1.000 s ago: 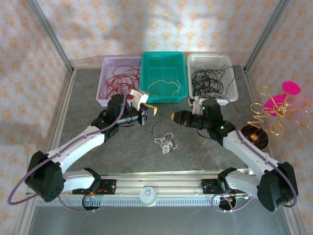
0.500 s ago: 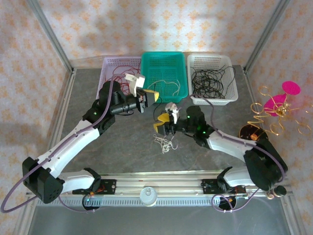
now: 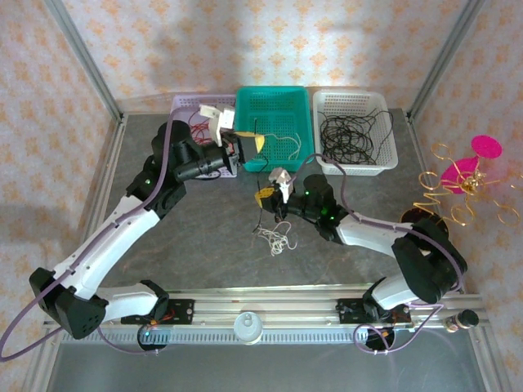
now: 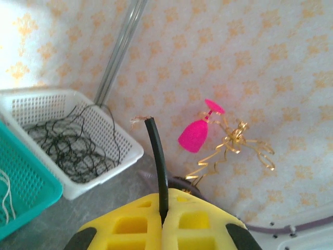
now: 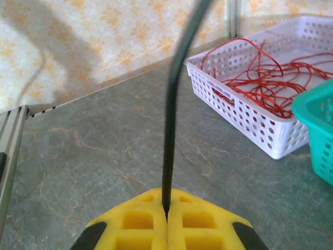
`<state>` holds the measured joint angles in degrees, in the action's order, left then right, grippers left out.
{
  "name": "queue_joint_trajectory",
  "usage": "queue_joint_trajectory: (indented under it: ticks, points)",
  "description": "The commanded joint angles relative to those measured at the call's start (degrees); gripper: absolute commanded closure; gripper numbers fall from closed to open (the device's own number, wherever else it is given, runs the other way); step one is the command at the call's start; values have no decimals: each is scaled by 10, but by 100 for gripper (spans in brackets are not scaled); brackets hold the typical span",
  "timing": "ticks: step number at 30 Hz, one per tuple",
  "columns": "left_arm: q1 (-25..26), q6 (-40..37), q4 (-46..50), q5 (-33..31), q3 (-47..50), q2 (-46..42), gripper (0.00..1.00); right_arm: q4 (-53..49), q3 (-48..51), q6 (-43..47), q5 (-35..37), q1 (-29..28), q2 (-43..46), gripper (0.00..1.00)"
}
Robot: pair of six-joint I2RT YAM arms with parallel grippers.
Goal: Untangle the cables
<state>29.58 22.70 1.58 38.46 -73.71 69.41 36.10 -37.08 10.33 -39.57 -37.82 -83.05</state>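
Note:
A black cable [image 3: 258, 173] runs between my two grippers. My left gripper [image 3: 255, 145] is raised in front of the teal basket and shut on the cable's upper end; the cable tip [image 4: 151, 123] pokes out above the closed yellow pads [image 4: 130, 226]. My right gripper [image 3: 263, 198] sits lower, shut on the same black cable [image 5: 169, 146] where it enters its pads [image 5: 140, 221]. Below it the cable runs down to a small clump of white cable [image 3: 275, 239] on the table.
Three baskets line the back: a lavender one with red cables [image 3: 189, 122] [image 5: 260, 78], a teal one with white cable [image 3: 274, 122], and a white one with black cables [image 3: 355, 131] [image 4: 67, 151]. A gold wire ornament with pink top [image 3: 458, 175] [image 4: 200, 133] stands at right.
The left gripper has risen toward the back, carrying the black cable's end. The right gripper has swung left to the cable and shut on it, but the cable is still slack.

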Motion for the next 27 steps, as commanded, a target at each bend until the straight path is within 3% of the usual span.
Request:
queue_joint_trajectory:
  ticks: [1,10,12,14,16,21,27]
  points:
    - [-3,5,10,-19,-49,7,100,12,25,-9,49,0,14,98]
    - [-13,23,-47,-60,-91,10,100,-72,114,-15,166,3,107,96]
    - [-14,29,-69,-60,-91,10,100,-98,127,-10,187,3,140,88]
    - [-14,30,-77,-54,-92,12,100,-138,126,-3,190,4,186,60]
    - [-15,30,-75,-46,-95,18,100,-178,114,2,188,4,233,50]
    - [-16,33,-80,-24,-90,27,100,-250,48,16,162,12,318,37]
    - [-16,39,-91,4,-89,35,100,-301,-102,25,55,40,248,34]
